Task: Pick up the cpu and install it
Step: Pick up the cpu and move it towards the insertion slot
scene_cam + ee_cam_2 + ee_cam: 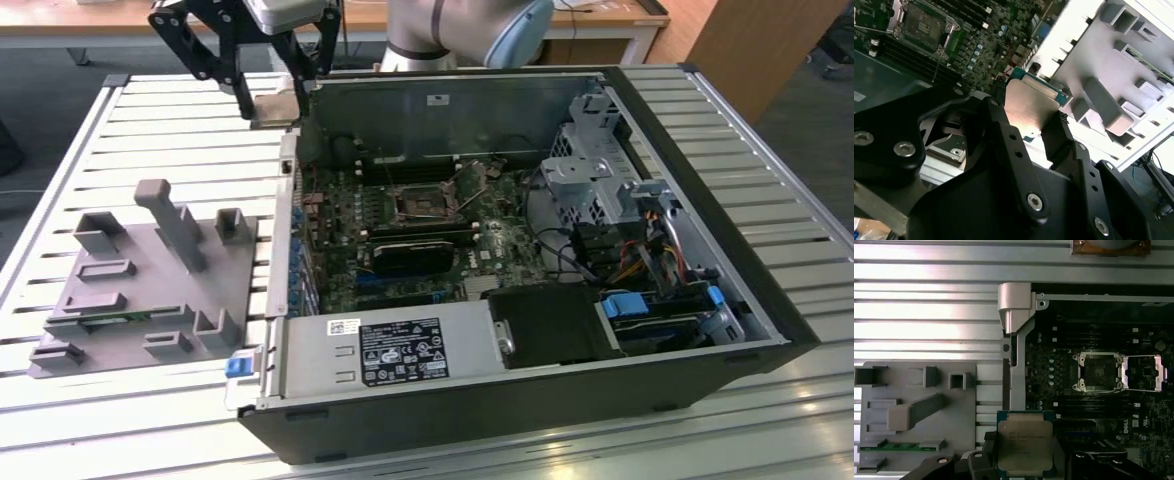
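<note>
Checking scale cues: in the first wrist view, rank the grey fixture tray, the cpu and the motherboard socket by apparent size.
1. grey fixture tray
2. cpu: much nearer the camera, so its lead over third place is unsure
3. motherboard socket

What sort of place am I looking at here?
Probably a robotics lab for computer assembly: an open desktop computer case lies on a slatted metal table, the gripper holds the cpu, and a grey fixture tray sits alongside.
</note>
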